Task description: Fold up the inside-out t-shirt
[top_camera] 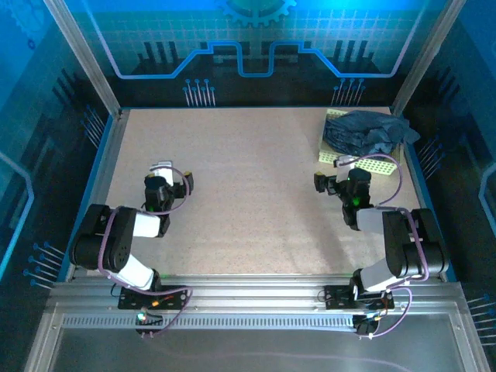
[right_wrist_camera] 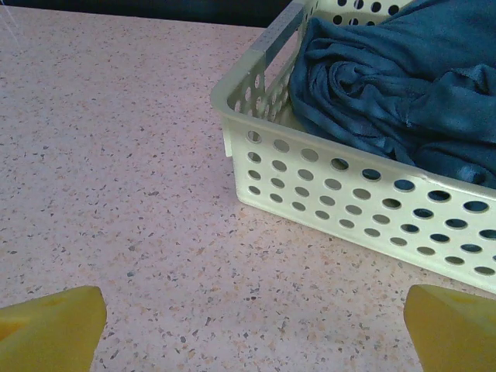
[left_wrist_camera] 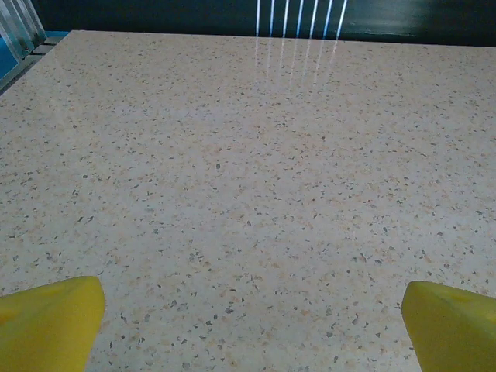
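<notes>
Top external view, starting at the left: the left hand (top_camera: 172,175) hangs low over the speckled table (top_camera: 256,201) toward its left edge, about midway between the near and far edges. Its fingers are spread apart with nothing between them. In the left wrist view the left hand (left_wrist_camera: 252,310) shows its two yellow fingertips (left_wrist_camera: 54,318) in the lower corners, with bare table (left_wrist_camera: 232,155) across the wide gap.

Further right, the right hand (top_camera: 333,172) sits over the table toward its right edge, fingers likewise parted and holding nothing. It is just on the near side of the pale yellow-green perforated basket (top_camera: 380,164), close to it but apart from it. In the right wrist view the right hand (right_wrist_camera: 252,318) has its yellow tips wide apart, and the near wall of the basket (right_wrist_camera: 325,186) crosses just ahead of them.

The basket stands in the far right corner of the table. The inside-out t-shirt (top_camera: 370,132) lies bunched inside it, dark slate-blue and wrinkled, heaped above the rim and spilling over the right side. From the right wrist, the t-shirt (right_wrist_camera: 387,85) shows as twisted folds pressed against the basket wall.
</notes>
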Tool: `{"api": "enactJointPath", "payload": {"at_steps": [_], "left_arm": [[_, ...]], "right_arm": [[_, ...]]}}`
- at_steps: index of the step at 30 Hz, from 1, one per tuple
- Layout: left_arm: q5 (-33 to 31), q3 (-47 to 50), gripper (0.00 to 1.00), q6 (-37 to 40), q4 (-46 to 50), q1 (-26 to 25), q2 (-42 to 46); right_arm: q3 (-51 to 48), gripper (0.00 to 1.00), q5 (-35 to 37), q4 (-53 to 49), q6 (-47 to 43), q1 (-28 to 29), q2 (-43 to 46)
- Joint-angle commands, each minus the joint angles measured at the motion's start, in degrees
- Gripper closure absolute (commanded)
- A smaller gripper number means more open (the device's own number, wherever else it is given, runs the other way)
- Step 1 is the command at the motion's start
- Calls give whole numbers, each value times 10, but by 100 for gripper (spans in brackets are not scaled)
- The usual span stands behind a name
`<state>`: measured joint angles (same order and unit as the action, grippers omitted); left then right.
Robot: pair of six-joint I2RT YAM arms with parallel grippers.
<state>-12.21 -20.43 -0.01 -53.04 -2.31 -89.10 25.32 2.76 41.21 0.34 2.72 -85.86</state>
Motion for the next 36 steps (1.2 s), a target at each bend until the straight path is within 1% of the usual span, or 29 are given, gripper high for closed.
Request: {"api": "enactJointPath", "payload": {"at_steps": [1,36], "left_arm": [[-9,-6,1,-4,-21,2,-3],[-8,-6,1,-4,-21,2,-2]], "right_arm": [[-6,0,7,22,-8,8,-4],[-6,0,-2,22,-7,3,-4]]}}
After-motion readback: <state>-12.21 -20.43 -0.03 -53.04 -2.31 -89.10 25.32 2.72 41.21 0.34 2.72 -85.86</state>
